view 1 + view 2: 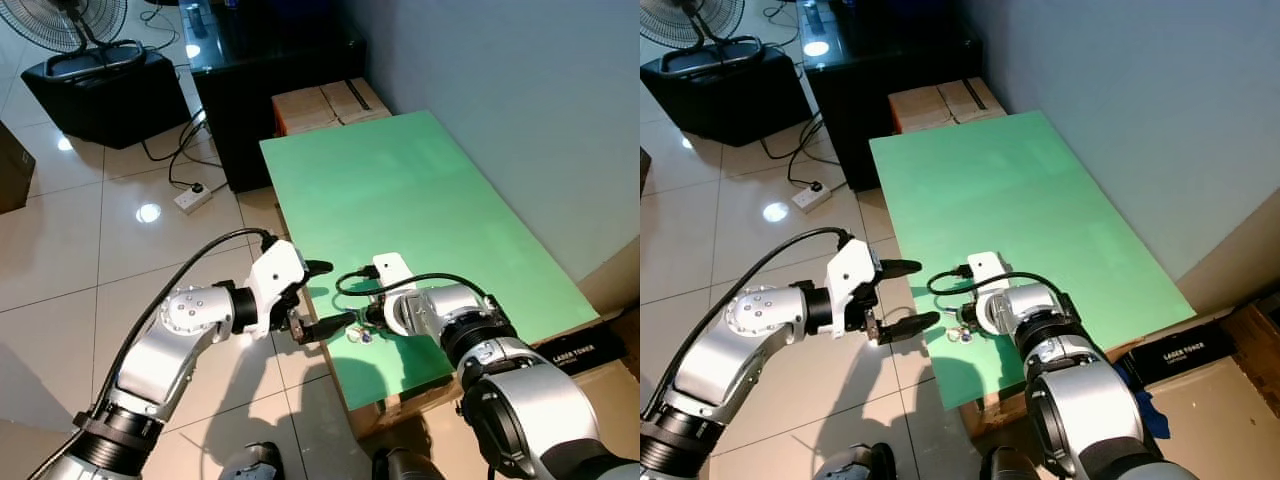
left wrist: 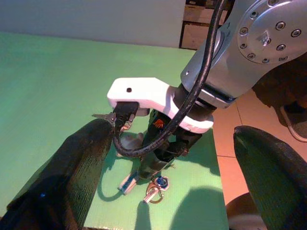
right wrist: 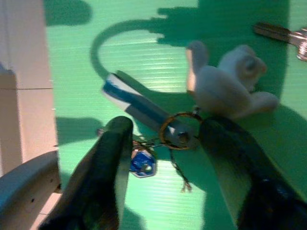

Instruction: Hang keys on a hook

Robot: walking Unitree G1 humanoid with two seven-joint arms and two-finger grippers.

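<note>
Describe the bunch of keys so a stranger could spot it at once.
Find the green table by the wall, then its near corner beside the tiled floor. The bunch of keys lies flat there between the right pincer's open fingers: a brass ring carrying a white plush toy, a blue-and-white tag and a small blue charm.

Silver arms with screw-studded round joints, white wrist housings, looping black cables and long black end-effector fingers (image 2: 72,177).
</note>
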